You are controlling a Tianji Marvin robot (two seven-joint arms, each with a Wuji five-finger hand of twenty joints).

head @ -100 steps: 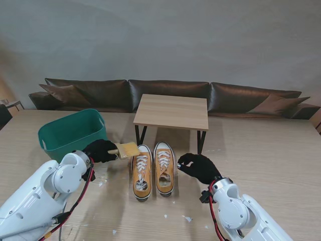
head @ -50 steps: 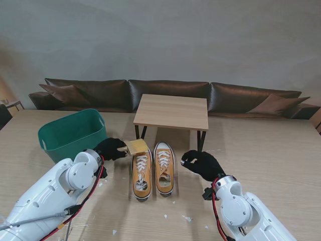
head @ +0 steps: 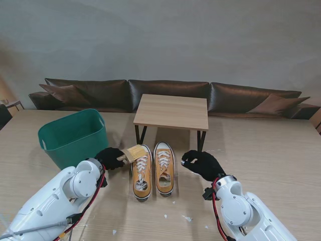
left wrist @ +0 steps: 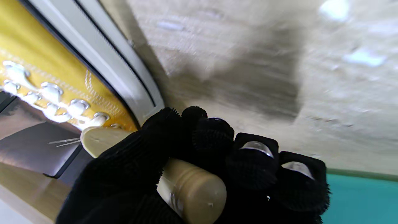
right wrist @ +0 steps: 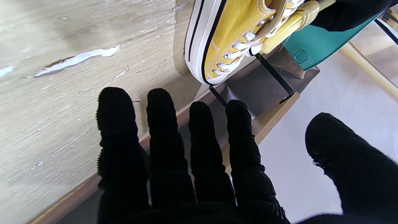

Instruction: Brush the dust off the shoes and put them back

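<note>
Left hand [head: 109, 157], black-gloved, is gripping the brush [head: 134, 152] by its handle; the left wrist view is showing the fingers [left wrist: 255, 161] curled tight round the pale wooden handle, its rounded butt end sticking out toward the camera. Bristle head is lying over the toe end of the left shoe [head: 142, 173], at the far end of the lacing, and appears to be touching it (contact itself is not resolvable from the stand view). The right wrist view is catching the brush's yellowish bristles [right wrist: 281, 29] pressed among the white laces.

Both shoes are sitting side by side on the wooden table [head: 261, 165], yellow canvas with white laces and white rubber soles, toes pointing away from me, heels nearer to me. Right shoe [head: 164, 169] is lying just beside the left one, sides nearly touching.

Right hand [head: 202, 164] is hovering just right of the right shoe, holding nothing. In its wrist view the four fingers [right wrist: 161, 130] are extending straight and close together, thumb standing well apart from them.

Green bin [head: 74, 136] is standing left of the shoes, just beyond the left hand. Small wooden side table [head: 172, 111] with black legs is standing farther from me, behind the shoe toes. White flecks [head: 186, 218] are scattered on the tabletop nearer to me. Dark sofa [head: 165, 93] is running along the wall behind.
</note>
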